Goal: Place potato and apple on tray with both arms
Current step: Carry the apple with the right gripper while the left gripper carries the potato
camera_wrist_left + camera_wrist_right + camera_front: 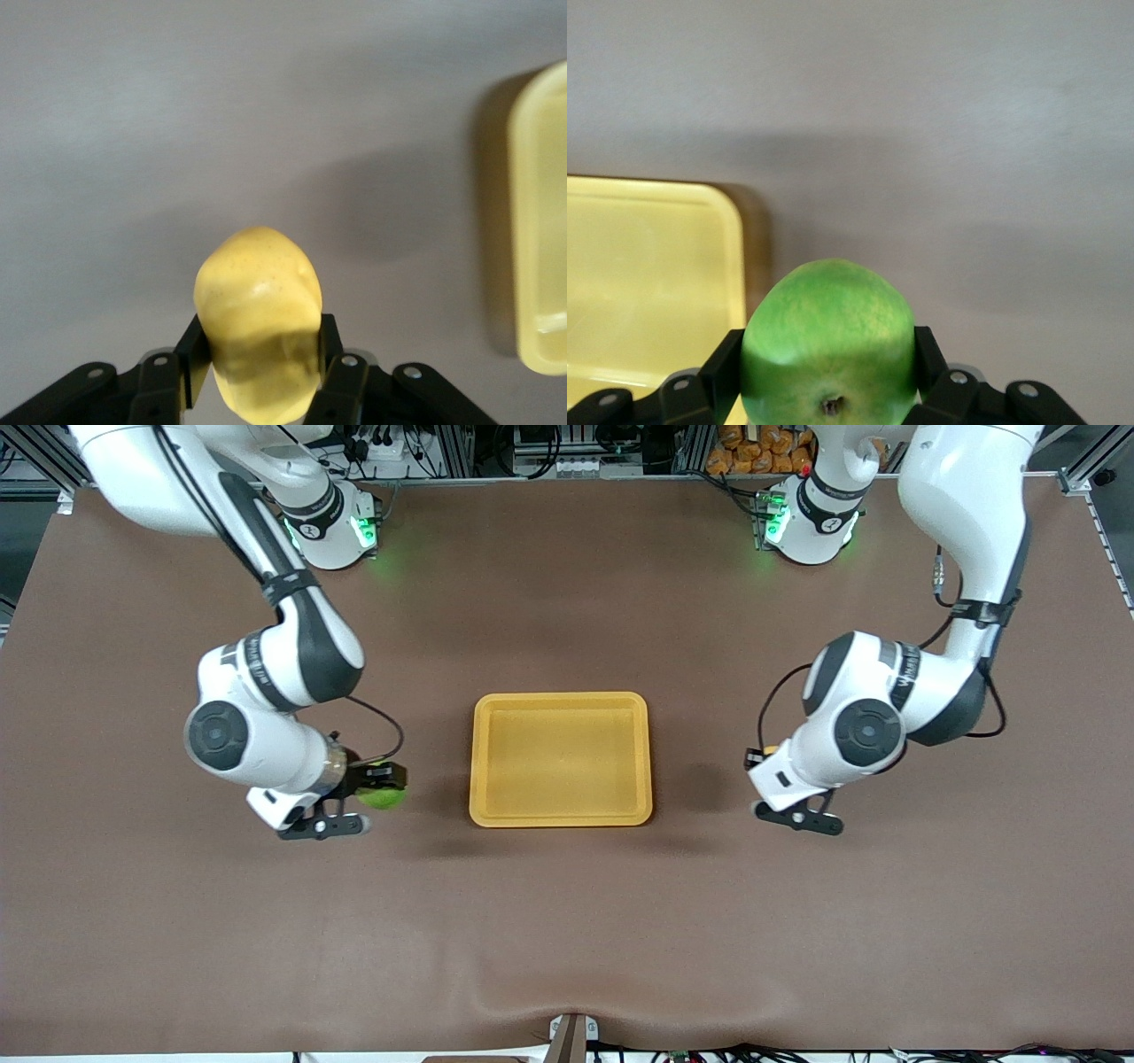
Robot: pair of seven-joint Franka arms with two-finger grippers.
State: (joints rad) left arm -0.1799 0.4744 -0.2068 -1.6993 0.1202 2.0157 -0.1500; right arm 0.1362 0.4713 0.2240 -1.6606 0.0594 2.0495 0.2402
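Two items are already in hand, one per arm, and neither is over the tray (pixel 561 758) yet. The right gripper (pixel 828 376) is clamped on the apple (pixel 827 341), held above bare table just off the tray's short edge toward the right arm's end. The left gripper (pixel 257 367) is clamped on the potato (pixel 258 319), held above the table off the tray's other short edge, toward the left arm's end. The tray itself lies at the middle of the table, empty, its long edges running along the table's length.

The step in hand looks like the carry-in — each arm bringing its load inward across its own short rim. To do it well, I would keep both items high enough to clear the raised rim, then aim each for its own half of the tray floor so the two grippers do not meet over the centre. The apple is round and may roll, so it should be lowered until it touches the floor before the fingers part; the potato wants the same low release, laid on its long side.
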